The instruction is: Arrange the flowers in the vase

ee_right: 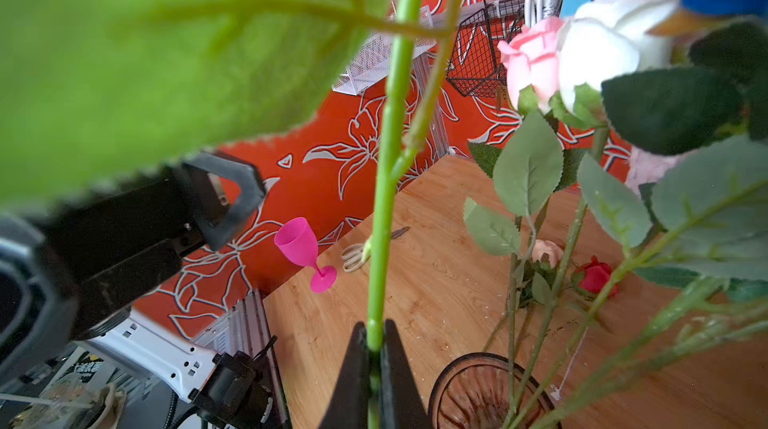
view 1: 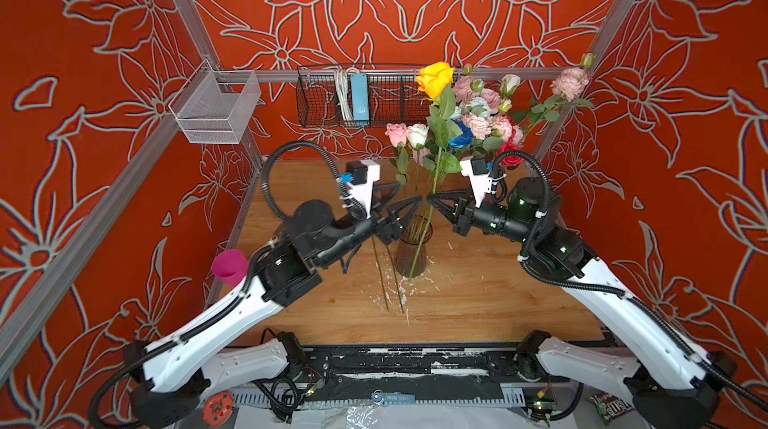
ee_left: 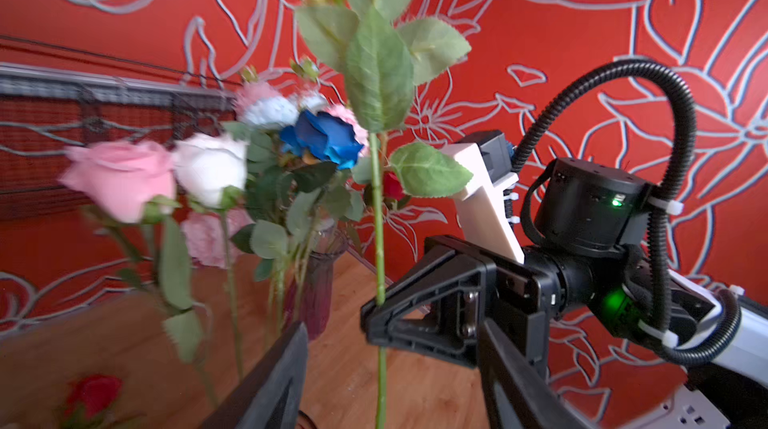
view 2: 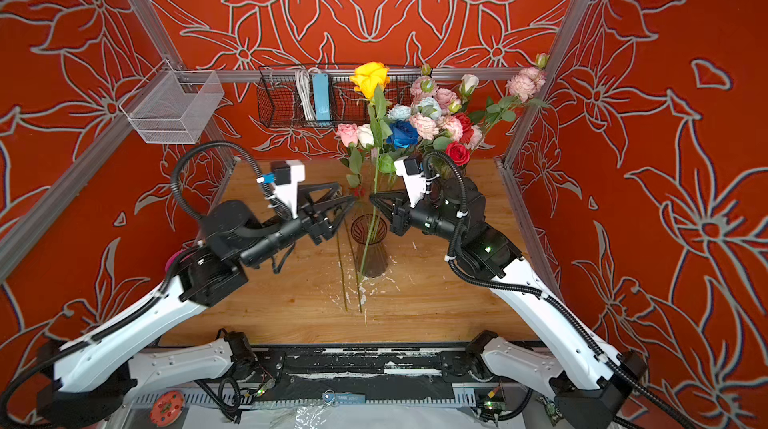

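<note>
Two grippers meet above the vase (view 1: 411, 252), which sits near the centre of the table (view 1: 478, 302). The right gripper (view 1: 430, 198) is pressed tight on the stem (ee_right: 384, 198) of the yellow rose (view 1: 435, 79). That stem hangs down outside the vase, in front of it. The left gripper (view 1: 412, 197), at 9 o'clock of the stem, stands spread and grips nothing.

The rose is not yet placed. To finish well, the right arm should raise the stem, bring its foot over the vase mouth, then lower it until the foot rests on the vase floor. It should then part its jaws slowly and back away toward 3 o'clock, so the leaves do not snag.

A pink rose (view 1: 396, 134) and a white rose (view 1: 417, 135) crowd the stem at 11 o'clock and could be knocked. A full bouquet (view 1: 482, 119) stands at 1 o'clock. A goblet (view 1: 230, 267) sits at the table's 9 o'clock edge, with scissors (ee_right: 356, 255) near it. Loose blooms (ee_right: 596, 275) lie on the wood beyond the vase.
</note>
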